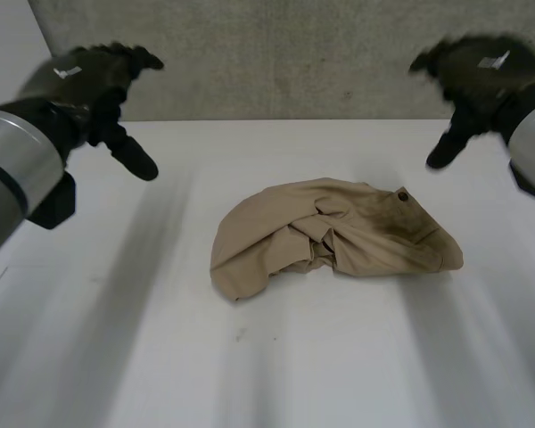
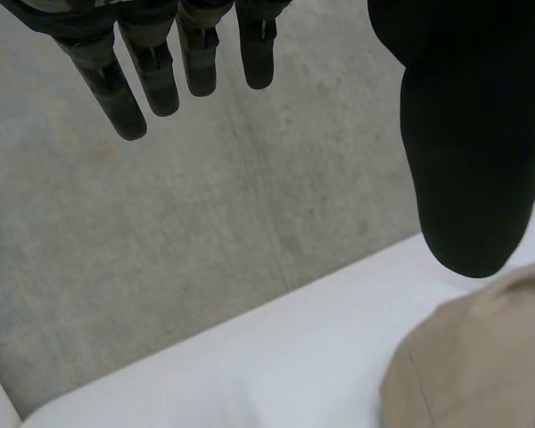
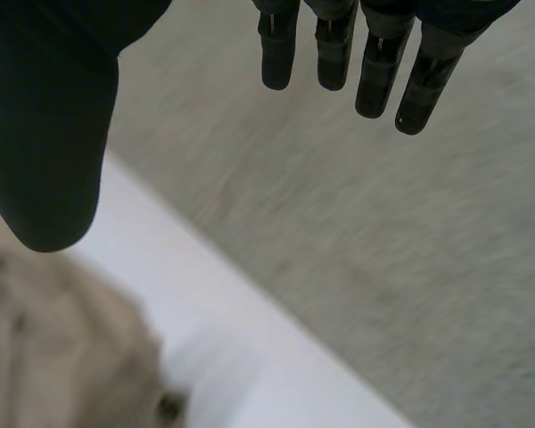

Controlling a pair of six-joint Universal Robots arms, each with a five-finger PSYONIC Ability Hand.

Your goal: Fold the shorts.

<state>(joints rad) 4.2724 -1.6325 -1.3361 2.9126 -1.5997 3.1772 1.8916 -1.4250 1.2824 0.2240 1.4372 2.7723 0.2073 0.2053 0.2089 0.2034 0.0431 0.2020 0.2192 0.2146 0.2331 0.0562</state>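
The shorts (image 1: 334,236) lay in a crumpled heap about the middle of the white table (image 1: 143,357), a little nearer to its far edge than to the near one. The tan cloth was bunched and twisted at the centre, with a rounded lobe toward the near left corner and a flatter part, carrying a dark button (image 1: 402,195), toward the far right corner. No fold was made in them yet, and I could not tell the legs from the waistband with certainty. The left hand (image 1: 94,85) hung in the air toward the far left corner, well apart from the cloth, its fingers (image 2: 156,80) straight and the thumb (image 2: 468,160) held away from them, with nothing in its hold. The right hand (image 1: 477,76) hung in the same manner toward the far right corner — fingers straight, thumb apart, empty. Behind the far edge stood a grey wall (image 1: 294,53). In my judgement the task was at its very first step: the approach, before any spreading. The next move probably called for both hands to come down to the heap, each to find a free edge, pinch it and draw the cloth flat — the twisted middle could hide those edges.
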